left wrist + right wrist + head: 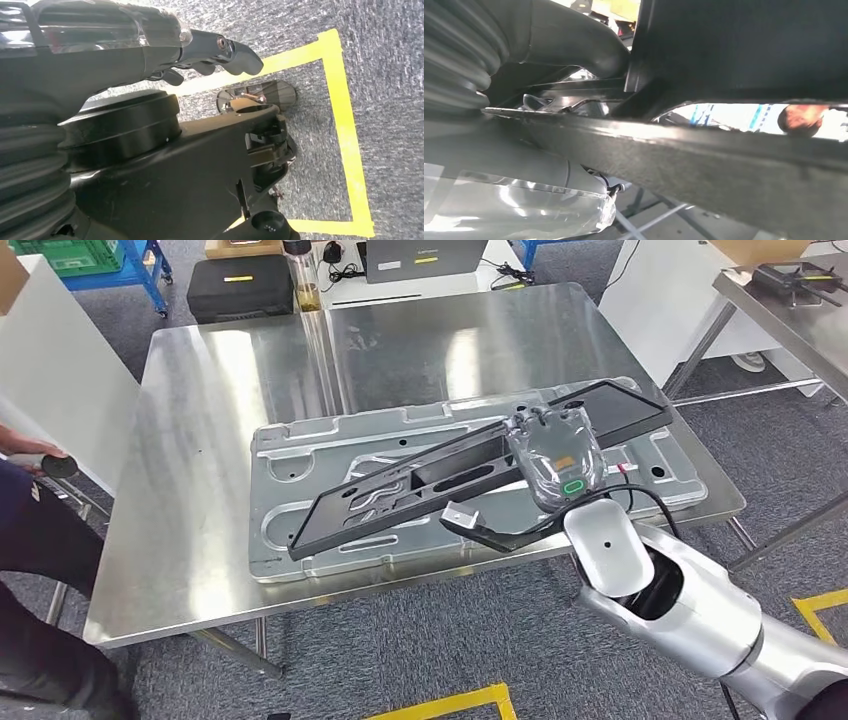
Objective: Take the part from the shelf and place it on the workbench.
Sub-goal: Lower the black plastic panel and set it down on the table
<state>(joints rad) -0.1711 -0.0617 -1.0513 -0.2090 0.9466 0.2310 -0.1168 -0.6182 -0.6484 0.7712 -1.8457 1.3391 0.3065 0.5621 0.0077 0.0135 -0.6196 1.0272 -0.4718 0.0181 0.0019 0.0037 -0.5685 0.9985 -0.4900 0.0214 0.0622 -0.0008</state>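
A long, flat black plastic frame part (440,480) with cut-out slots lies slantwise above a stamped grey sheet-metal panel (300,455), which rests flat on the brushed stainless-steel workbench (200,390). The frame's near-left end sits low over the panel; its far-right end reaches past the panel's far edge. Whether the frame rests fully on the panel or is partly lifted cannot be told.

The right hand (555,455), under a clear glossy cover with a green ring mark, grips the frame near its middle; its fingers are hidden beneath the cover and the part. In the right wrist view the frame (724,145) crosses close to the lens as a dark, blurred, grainy bar, with the grey ribbed wrist cover (459,55) beside it. The silver right arm (680,600) comes in from below, with a black cable (640,495) looping by the wrist.

The left hand (210,52) hangs over grey carpet (385,60) marked with yellow tape (345,125), its dark fingers stretched out nearly straight, holding nothing.

At the left edge a person's hand (40,452) holds a small dark round object, cut off by the picture's border. Beyond the workbench stand a black case (240,288) and a laptop (425,258).
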